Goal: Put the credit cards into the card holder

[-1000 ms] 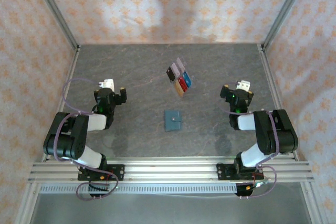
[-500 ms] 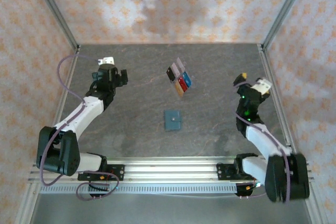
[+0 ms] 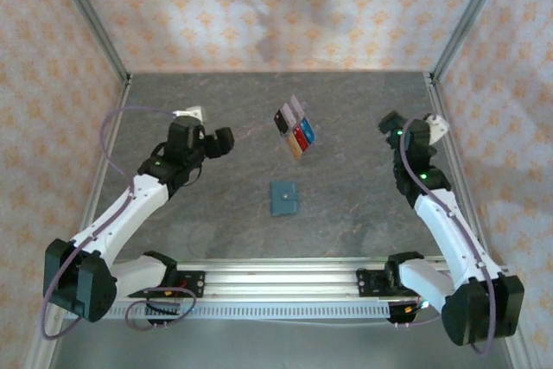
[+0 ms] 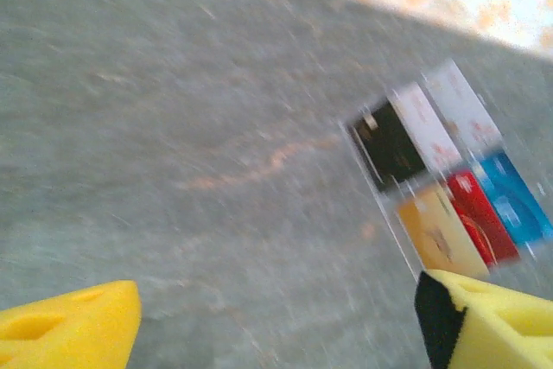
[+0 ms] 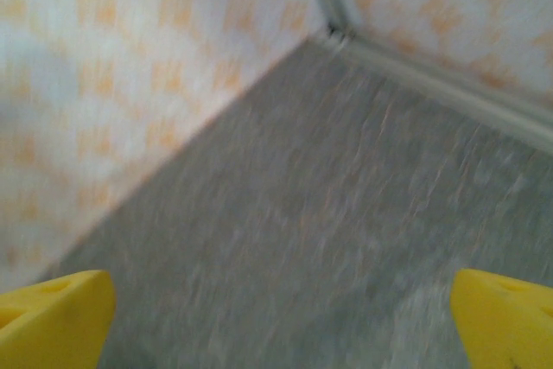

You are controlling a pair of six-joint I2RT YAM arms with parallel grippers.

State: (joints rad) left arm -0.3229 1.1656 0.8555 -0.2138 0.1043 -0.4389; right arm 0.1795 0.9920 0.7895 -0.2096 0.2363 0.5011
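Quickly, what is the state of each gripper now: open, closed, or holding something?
Left gripper: open, holding nothing.
Right gripper: open, holding nothing.

Credit cards (image 3: 295, 128): grouped on the table (image 3: 207, 213), behind the card holder (image 3: 284, 198).
Left gripper (image 3: 225, 140): held left of the cards.
Right gripper (image 3: 387, 123): held right of them.

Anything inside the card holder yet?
Can't tell: the card holder lies flat and folded shut, so its inside is covered. Nothing lies on top of it. The cards sit apart from it, farther back.
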